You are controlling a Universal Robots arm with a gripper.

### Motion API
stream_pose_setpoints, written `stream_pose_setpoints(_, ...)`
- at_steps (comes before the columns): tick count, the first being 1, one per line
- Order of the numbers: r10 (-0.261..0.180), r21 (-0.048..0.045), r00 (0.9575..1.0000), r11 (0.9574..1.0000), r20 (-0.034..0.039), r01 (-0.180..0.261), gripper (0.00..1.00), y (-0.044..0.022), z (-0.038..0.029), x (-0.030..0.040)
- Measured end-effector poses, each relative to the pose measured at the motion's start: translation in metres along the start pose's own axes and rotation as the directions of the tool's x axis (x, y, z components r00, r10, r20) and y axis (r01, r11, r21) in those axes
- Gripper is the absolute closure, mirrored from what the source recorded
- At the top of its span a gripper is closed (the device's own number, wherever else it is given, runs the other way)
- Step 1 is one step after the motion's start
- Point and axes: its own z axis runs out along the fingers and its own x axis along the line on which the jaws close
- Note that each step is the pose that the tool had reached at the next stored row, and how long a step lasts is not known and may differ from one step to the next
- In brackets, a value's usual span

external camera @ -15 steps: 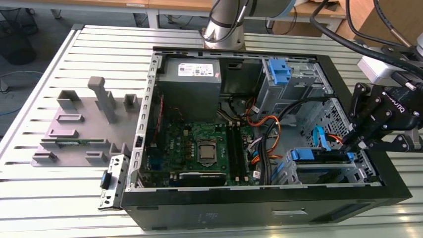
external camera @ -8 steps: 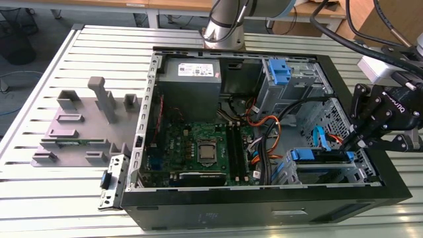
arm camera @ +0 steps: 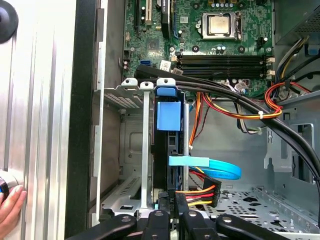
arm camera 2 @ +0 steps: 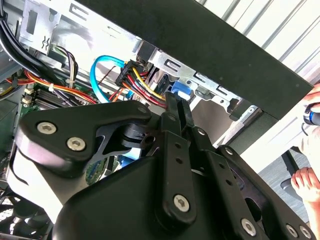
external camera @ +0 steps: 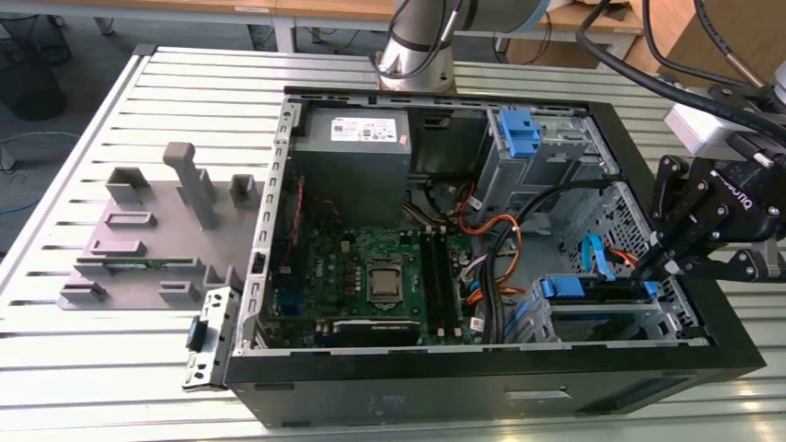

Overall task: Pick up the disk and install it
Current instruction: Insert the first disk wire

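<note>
- Ribbed metal worktop (external camera: 160, 74) carries everything, with an open black computer case (external camera: 491, 391) lying on its side on it.
- Nearest, along the case's front edge, sits the drive cage (external camera: 614, 318) at the exterior view's right, and the disk (external camera: 602, 290) rests in it, slotted between the metal walls, its blue rail (arm camera: 167, 116) plain in the first wrist view.
- Red, yellow and orange power wires and a light-blue data cable (arm camera: 220, 170) meet the disk's end.
- Just at that end hangs the black gripper (external camera: 664, 262), at the case's edge on the exterior view's right; its jaws stand close together against the disk's connector end, though whether they clamp it I cannot tell.
- A person's hand (arm camera: 11, 210) shows at the worktop's edge in the first wrist view.
- Farther in lies the green motherboard (external camera: 368, 276) with its bare processor.
- Beyond it, the grey power-supply box (external camera: 356, 138) fills the back corner.
- Off to the exterior view's left stands a grey plastic stand (external camera: 147, 230) with upright posts, close beside the case.
- Farthest, the arm's silver base (external camera: 418, 51) rises behind the case.
</note>
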Motion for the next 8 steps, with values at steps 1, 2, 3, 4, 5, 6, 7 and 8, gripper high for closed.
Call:
stream_pose_setpoints(1,0.000,0.0000,1.0000,1.0000,0.0000,0.000,0.84,0.0000,0.0000,0.0000)
stream_pose_setpoints(2,0.000,0.0000,1.0000,1.0000,0.0000,0.000,0.84,0.0000,0.0000,0.0000)
stream_pose_setpoints(3,0.000,0.0000,1.0000,1.0000,0.0001,0.000,0.84,0.0003,0.0000,0.0000)
stream_pose_setpoints(4,0.000,0.0002,1.0000,1.0000,0.0002,0.000,0.84,0.0012,0.0002,0.0000)
stream_pose_setpoints(5,0.000,0.0009,1.0000,1.0000,0.0001,0.000,0.84,0.0027,0.0003,0.0000)
stream_pose_setpoints(6,0.000,0.0023,1.0000,1.0000,0.0000,0.000,0.84,0.0047,0.0004,-0.0001)
stream_pose_setpoints(7,0.000,0.0044,1.0000,1.0000,0.0000,0.000,0.84,0.0064,0.0005,-0.0002)
stream_pose_setpoints(8,0.000,0.0068,1.0000,1.0000,0.0001,0.000,0.84,0.0075,0.0006,-0.0004)
